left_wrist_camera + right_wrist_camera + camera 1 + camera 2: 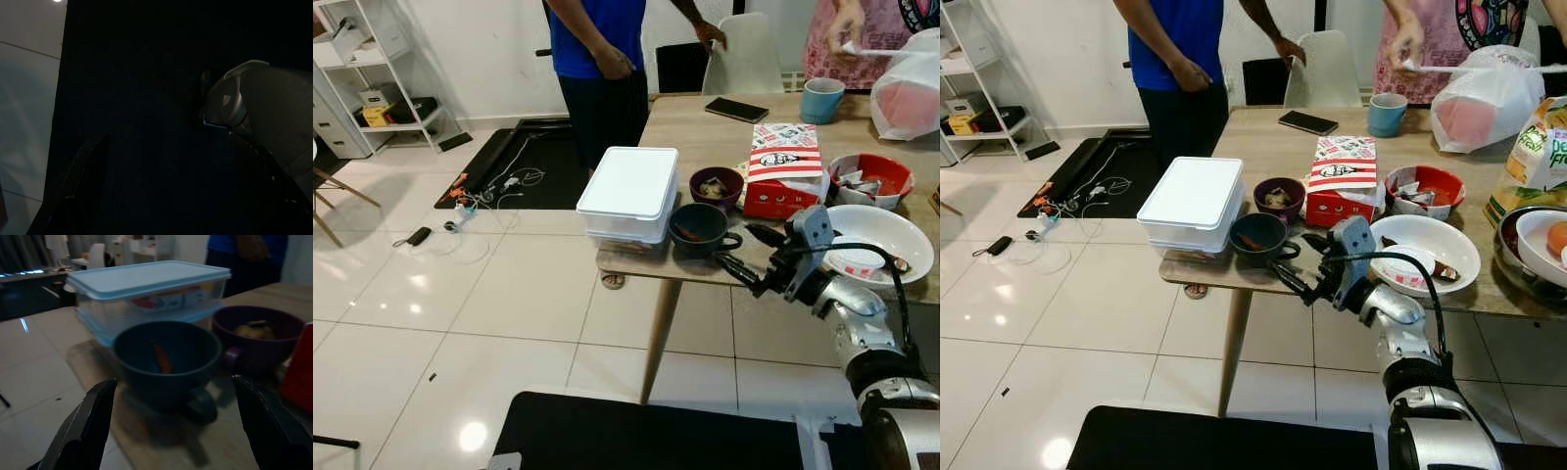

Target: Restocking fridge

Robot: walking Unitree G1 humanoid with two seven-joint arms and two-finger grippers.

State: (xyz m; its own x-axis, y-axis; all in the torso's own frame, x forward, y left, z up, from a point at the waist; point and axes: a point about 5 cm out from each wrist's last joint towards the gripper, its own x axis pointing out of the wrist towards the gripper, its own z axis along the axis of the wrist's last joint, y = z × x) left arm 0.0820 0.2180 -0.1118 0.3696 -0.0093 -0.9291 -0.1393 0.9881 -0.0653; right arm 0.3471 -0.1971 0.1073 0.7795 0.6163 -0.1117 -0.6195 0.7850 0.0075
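The right gripper [1302, 262] is up at the near edge of the wooden table [1263, 147], fingers spread wide and pinching nothing, pointed straight at the dark blue cup [1260, 236]. From the right wrist view that cup [166, 363] sits squarely between the two black fingers [85, 423], its handle turned toward the gripper, with a small orange scrap lying inside. Just behind the cup and touching or nearly touching it are the stacked clear boxes with pale lids [1193, 204], right at the table's corner. The purple bowl [1279, 199] with food in it stands just beside the cup, and next to that the red and white carton [1343, 175]. Further along: a white plate [1425, 255] close by the robot's forearm, a red bowl [1423, 189], a light blue mug [1387, 114], a phone [1308, 121] and a white plastic bag [1482, 98]. A person in a blue shirt [1175, 39] stands at the far end of the table, another person in pink [1430, 44] beside the bag. The left wrist view is very dark; whether the left gripper's fingers are apart or together, cannot tell
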